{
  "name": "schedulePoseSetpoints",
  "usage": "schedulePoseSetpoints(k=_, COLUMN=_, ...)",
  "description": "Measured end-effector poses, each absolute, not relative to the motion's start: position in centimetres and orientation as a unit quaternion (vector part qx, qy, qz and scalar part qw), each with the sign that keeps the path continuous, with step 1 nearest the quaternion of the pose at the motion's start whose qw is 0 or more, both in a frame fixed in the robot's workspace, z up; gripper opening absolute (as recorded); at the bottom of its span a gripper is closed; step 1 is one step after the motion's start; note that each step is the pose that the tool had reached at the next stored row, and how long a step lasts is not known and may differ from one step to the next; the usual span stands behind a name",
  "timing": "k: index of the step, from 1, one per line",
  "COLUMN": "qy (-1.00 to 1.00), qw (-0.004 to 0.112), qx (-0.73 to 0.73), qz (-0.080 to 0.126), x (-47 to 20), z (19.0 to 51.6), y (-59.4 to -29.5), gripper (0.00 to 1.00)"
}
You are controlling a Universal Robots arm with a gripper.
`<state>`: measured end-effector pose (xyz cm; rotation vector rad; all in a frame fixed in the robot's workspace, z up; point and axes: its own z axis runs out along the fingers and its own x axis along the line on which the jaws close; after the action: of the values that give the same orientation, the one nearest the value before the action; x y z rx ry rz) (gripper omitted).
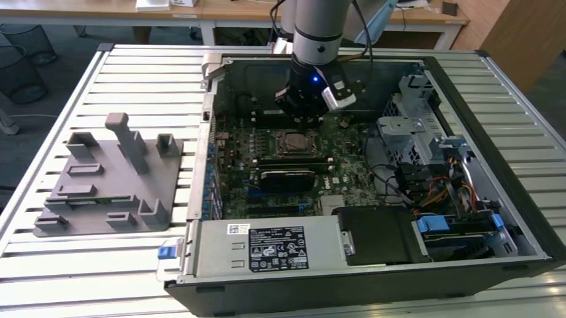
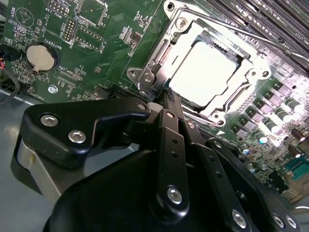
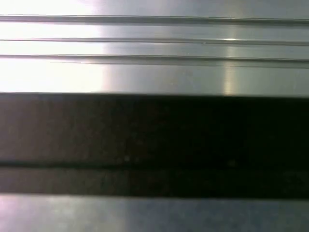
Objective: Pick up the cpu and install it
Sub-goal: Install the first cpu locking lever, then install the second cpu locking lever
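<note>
One pincer (image 2: 166, 96) beside socketed cpu (image 2: 205, 72)

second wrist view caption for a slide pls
Pincer poised at the edge of the socket with the cpu seated inside.

The arm (image 1: 317, 30) hangs vertically, wrist down; the gripper (image 2: 166, 96) points downward, black fingers (image 2: 170, 125) drawn together, holding nothing.

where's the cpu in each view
Exterior view: the cpu lies in the socket at the middle of the motherboard, just below the end effector.
Second wrist view: the cpu is the bright square inside the metal socket frame, just beyond the end effector.
First wrist view: metal slats and a dark band, no cpu.
Shared landmark: the socket frame.
</note>
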<state>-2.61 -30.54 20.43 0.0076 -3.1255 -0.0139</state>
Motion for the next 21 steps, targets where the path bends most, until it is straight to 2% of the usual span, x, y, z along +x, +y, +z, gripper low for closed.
schedulePoseSetpoints(k=21, qy=-1.000, qw=0.008, qx=0.002, qz=-0.004, x=-2.4, z=20.4, y=-31.6, gripper=0.11)
